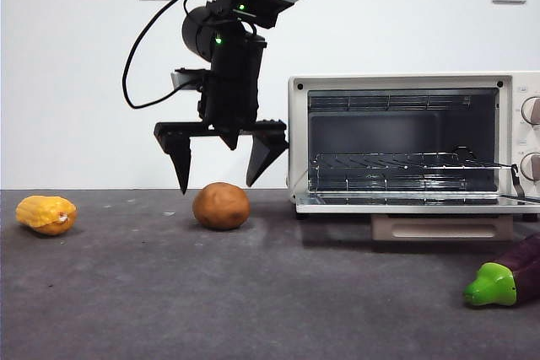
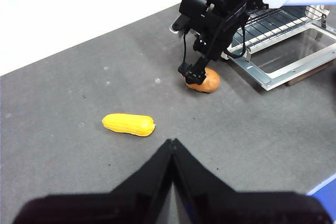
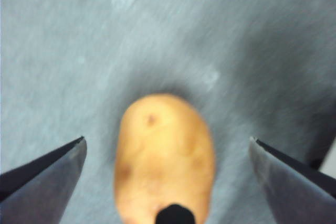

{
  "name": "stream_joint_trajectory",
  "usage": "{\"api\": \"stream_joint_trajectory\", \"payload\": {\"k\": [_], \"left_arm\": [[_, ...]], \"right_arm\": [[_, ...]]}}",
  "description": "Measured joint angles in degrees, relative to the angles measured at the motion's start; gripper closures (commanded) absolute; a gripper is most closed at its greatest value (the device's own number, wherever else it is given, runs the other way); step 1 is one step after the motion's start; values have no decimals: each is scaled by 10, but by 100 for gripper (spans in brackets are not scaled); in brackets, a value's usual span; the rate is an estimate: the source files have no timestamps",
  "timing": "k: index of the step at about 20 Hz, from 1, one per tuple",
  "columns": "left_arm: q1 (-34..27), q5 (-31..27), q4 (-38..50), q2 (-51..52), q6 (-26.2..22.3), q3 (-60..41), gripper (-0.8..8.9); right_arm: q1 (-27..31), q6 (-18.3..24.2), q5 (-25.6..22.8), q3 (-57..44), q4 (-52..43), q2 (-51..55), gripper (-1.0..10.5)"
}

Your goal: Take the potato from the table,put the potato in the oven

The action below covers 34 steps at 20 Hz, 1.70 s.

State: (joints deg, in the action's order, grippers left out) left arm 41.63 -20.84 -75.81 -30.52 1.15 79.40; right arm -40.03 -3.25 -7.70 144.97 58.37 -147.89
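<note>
An eggplant lies nearest, a corn cob farther back. Behind, the potato rests on the surface, the right gripper hanging wide open and empty just above it. The left gripper waits closed. The oven stands open; no brand is readable.

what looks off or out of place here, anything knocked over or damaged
Nothing stands out. The potato, corn and eggplant lie intact on the table, the oven door is down, and the open right gripper hangs over the potato.

Right gripper points down at a slant with jaws spread wide; left gripper has jaws closed
</note>
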Motion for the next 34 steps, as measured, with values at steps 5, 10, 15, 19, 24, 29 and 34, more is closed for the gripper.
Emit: {"api": "stream_joint_trajectory", "payload": {"k": [5, 10, 15, 19, 24, 29, 34], "left_arm": [[0, 0, 0, 0, 0, 0, 818], [0, 0, 0, 0, 0, 0, 818], [0, 0, 0, 0, 0, 0, 818], [0, 0, 0, 0, 0, 0, 818], [0, 0, 0, -2, 0, 0, 818], [0, 0, 0, -2, 0, 0, 818], [0, 0, 0, -3, 3, 0, 818]], "right_arm": [[3, -2, 20, 0, 27, -10, 285], [11, -5, 44, 0, 49, -11, 460], [12, -17, 76, 0, 57, -11, 793], [12, -22, 76, 0, 74, -11, 790], [12, -59, 77, 67, 192, -15, 790], [13, -97, 186, 186, 193, -15, 791], [2, -111, 324, 241, 193, 10, 792]]}}
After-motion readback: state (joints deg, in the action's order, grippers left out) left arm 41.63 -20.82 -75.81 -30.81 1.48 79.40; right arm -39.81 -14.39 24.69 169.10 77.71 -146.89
